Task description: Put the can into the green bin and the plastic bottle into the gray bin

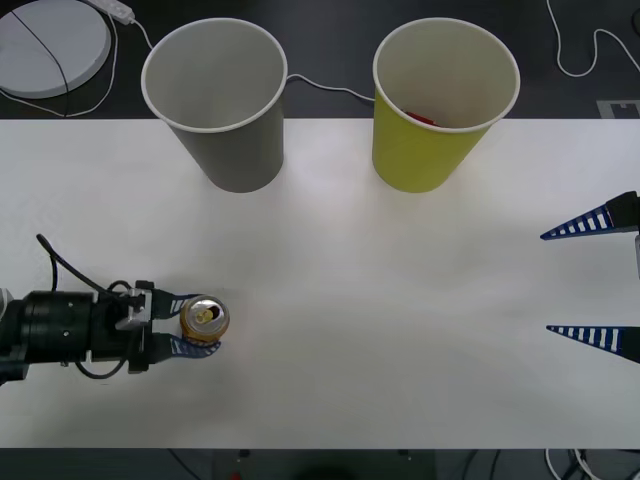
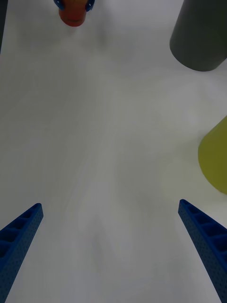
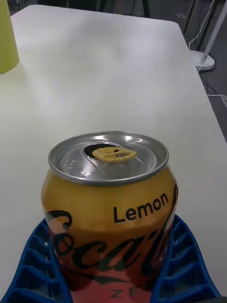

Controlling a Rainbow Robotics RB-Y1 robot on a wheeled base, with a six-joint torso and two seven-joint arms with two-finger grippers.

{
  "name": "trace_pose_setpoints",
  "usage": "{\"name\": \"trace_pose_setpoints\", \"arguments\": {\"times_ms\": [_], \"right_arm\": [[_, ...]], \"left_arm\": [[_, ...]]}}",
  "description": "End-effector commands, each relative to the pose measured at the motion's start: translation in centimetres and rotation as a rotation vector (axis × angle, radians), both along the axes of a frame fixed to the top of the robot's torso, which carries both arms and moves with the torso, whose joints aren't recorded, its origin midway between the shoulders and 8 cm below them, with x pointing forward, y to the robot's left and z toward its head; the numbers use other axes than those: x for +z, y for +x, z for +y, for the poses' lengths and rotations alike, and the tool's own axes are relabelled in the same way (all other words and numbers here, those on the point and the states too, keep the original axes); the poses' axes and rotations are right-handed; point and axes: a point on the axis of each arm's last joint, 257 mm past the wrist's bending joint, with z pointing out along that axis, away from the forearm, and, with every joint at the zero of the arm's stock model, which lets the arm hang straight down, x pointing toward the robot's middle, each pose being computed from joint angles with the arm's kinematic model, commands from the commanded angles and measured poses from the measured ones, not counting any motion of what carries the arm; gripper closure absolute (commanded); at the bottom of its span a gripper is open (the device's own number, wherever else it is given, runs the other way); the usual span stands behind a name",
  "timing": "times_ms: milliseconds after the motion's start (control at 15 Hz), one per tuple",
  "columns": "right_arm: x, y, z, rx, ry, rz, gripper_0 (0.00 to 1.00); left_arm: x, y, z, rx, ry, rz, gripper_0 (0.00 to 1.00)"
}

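Can (image 1: 205,319) is held just above the white table (image 1: 400,300), near its left front area, and we see the left gripper (image 1: 190,322) closed around it, one blue ribbed finger (image 3: 35,265) pressed against each side of its orange wall. Its opened top with the yellow pull tab faces up. We find a wide stretch of bare tabletop between the can and the two bins at the far edge. There the gray bin (image 1: 222,100) stands on the left and the green bin (image 1: 440,100) on the right, both upright, well apart from each other, with something red lying inside the green one. Over the table's right edge, the right gripper (image 1: 595,282) hangs with its fingers spread wide, holding nothing.
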Motion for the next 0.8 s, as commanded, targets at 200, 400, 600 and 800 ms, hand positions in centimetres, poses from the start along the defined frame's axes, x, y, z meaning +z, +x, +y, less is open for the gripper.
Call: {"name": "trace_pose_setpoints", "arguments": {"times_ms": [200, 400, 600, 800], "right_arm": [[0.0, 0.0, 0.0, 0.000, 0.000, 0.000, 0.00], [0.0, 0.0, 0.0, 0.000, 0.000, 0.000, 0.00], [0.0, 0.0, 0.0, 0.000, 0.000, 0.000, 0.00], [0.0, 0.0, 0.0, 0.000, 0.000, 0.000, 0.00]], "left_arm": [[3.7, 1.9, 4.0, 0.080, 0.189, 0.031, 1.00], [5.5, 2.8, 6.1, 0.154, 0.264, 0.059, 1.00], [7.6, 3.3, 7.5, 0.238, 0.311, 0.095, 1.00], [9.9, 2.9, 8.1, 0.291, 0.365, 0.122, 1.00]]}}
